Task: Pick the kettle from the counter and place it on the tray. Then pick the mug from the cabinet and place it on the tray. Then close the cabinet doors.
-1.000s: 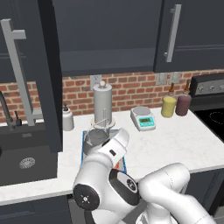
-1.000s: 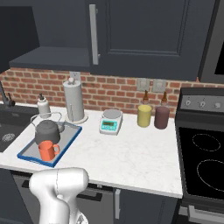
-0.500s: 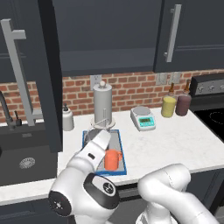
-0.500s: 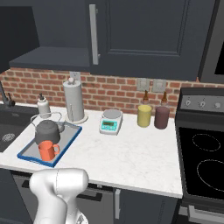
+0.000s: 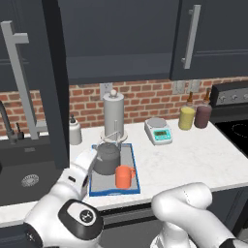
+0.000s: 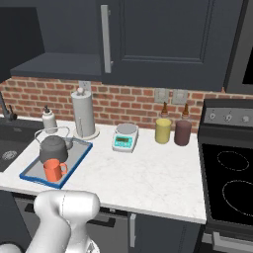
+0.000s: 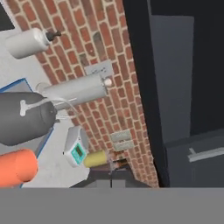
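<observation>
The dark grey kettle (image 5: 106,158) and orange mug (image 5: 124,176) sit side by side on the blue-rimmed tray (image 5: 134,170) on the white counter (image 5: 193,155); the gripper's fingers are pressed together, holding nothing.

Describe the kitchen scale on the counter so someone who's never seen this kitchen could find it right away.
Start at the brick back wall behind the white counter. Between the tall grey paper-towel holder and the yellow jar sits the kitchen scale: low and white, with a round plate and a teal display, the only flat thing among upright ones.
</observation>
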Controlling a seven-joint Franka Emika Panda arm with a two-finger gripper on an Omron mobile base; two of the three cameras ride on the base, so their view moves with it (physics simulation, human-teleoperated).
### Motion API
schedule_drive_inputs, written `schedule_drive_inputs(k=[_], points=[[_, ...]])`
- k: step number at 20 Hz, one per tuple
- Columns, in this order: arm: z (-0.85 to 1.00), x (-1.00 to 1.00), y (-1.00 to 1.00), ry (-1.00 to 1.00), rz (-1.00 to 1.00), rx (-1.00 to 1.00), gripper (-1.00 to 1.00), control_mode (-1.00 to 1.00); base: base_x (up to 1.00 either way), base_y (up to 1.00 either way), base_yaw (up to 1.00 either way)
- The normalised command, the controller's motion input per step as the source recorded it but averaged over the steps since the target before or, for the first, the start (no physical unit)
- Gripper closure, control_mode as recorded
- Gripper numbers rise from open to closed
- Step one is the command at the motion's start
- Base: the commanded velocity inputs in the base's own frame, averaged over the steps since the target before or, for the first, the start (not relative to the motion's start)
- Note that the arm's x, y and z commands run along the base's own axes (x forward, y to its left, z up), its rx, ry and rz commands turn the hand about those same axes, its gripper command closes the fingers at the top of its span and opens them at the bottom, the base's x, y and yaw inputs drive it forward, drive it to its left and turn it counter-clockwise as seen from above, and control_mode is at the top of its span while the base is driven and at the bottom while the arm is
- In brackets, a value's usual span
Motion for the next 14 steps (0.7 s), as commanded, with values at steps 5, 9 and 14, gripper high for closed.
schedule_drive_inputs(k=[5, 9, 14], points=[[-0.19, 0.00, 0.28, 0.00, -0.02, -0.21, 1.00, -1.00, 0.00, 0.00, 0.00], [-0.03, 0.00, 0.28, -0.09, 0.00, -0.15, 1.00, -1.00, 0.00, 0.00, 0.00], [0.00, 0.00, 0.22, -0.18, 0.00, -0.08, 1.00, -1.00, 0.00, 0.00, 0.00]])
